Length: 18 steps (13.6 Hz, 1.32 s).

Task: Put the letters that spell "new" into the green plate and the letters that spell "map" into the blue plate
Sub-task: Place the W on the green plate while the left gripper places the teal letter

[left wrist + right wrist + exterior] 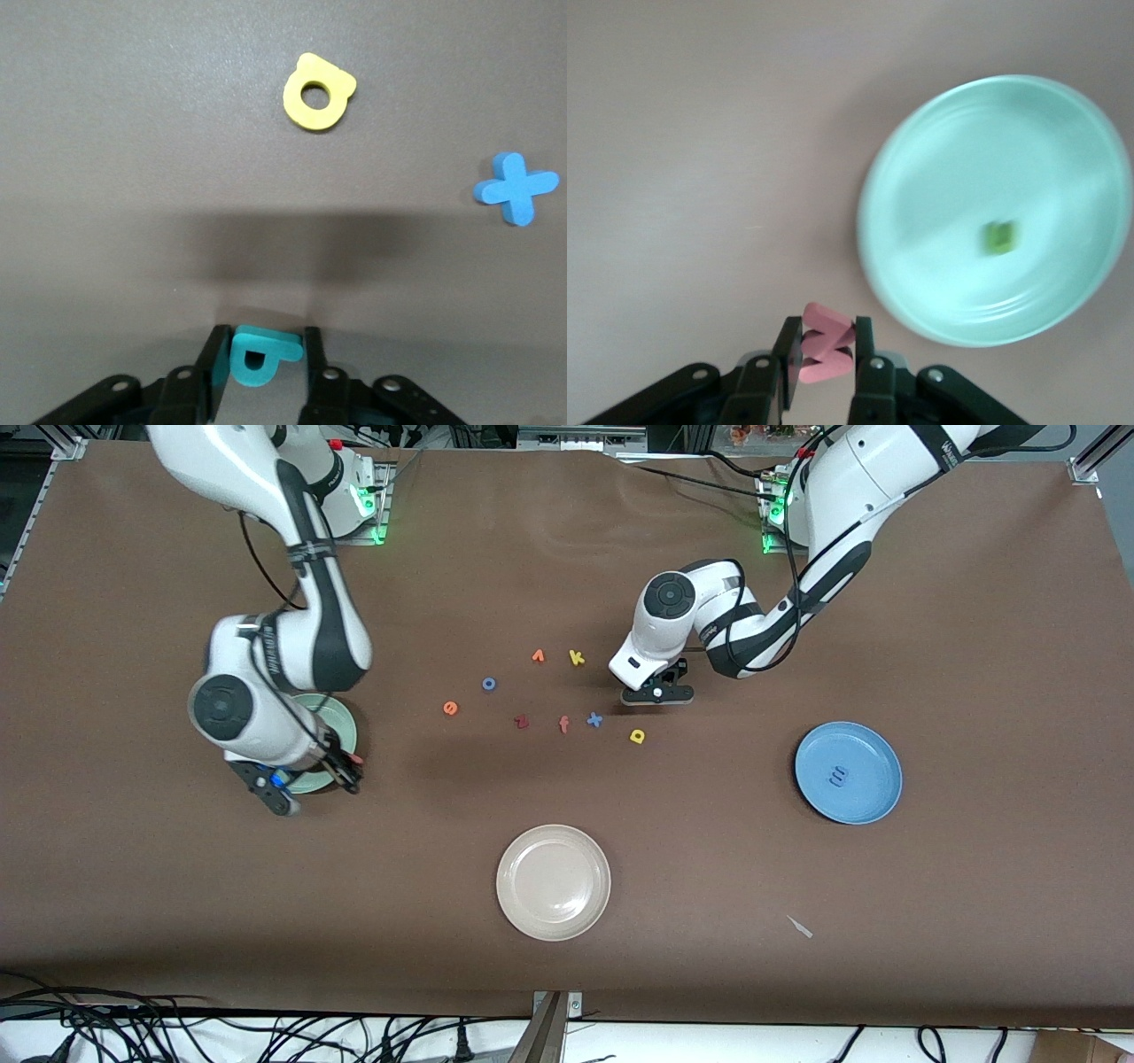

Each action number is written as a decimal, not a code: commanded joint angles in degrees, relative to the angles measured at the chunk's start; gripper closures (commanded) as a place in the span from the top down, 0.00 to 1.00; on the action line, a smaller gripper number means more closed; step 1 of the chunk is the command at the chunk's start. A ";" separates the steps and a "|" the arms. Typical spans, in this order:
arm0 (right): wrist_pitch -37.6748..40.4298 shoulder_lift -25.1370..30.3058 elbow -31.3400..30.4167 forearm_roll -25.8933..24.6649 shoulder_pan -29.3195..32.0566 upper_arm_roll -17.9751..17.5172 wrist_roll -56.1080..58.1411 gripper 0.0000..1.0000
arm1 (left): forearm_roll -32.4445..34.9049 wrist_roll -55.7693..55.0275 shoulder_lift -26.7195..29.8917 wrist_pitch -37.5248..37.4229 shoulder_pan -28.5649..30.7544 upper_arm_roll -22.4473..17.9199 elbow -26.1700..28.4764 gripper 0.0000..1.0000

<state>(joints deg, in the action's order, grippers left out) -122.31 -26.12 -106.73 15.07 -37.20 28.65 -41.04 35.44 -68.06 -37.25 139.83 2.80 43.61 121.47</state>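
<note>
The letters that spell "new" are split three ways. The green n [999,237] already lies in the green plate [992,133]. The pinkish-red w [826,343] is pinched flat in the right gripper [826,350], just off the plate's rim. The orange e [450,708] lies on the table at about three o'clock from that plate in the front view.

Of "map", the blue m [837,777] lies in the blue plate [877,753], and the yellow a [637,736] lies between six and seven o'clock from the left gripper [261,359]. That gripper is closing on the teal p [261,354], with a finger at each side.

For the w, the right gripper needs to travel inward until the letter hangs over the plate's flat middle, then let go low so the light foam does not bounce over the rim. For the p, a straight lift is best. The grip looks set to sit on the letter's edge, so a fast swing toward the blue plate, at about four o'clock, could twist it loose. The blue x [516,187] is well apart and should not interfere.

From the front camera the p is hidden under the left gripper, and the right arm covers much of the green plate, n included. I cannot tell whether the p is touching the table. The right wrist view is smeared, so the n reads only as a green blob.
</note>
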 commanded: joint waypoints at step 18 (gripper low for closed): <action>-13.72 5.99 -15.08 1.45 2.75 -13.15 -5.50 0.84 | -1.95 18.81 0.42 -17.91 16.69 7.10 -9.31 0.12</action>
<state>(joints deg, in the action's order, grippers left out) -134.44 -20.77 -121.45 15.85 -34.85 19.19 -40.06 35.41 -55.55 -37.15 126.88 15.69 48.37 114.73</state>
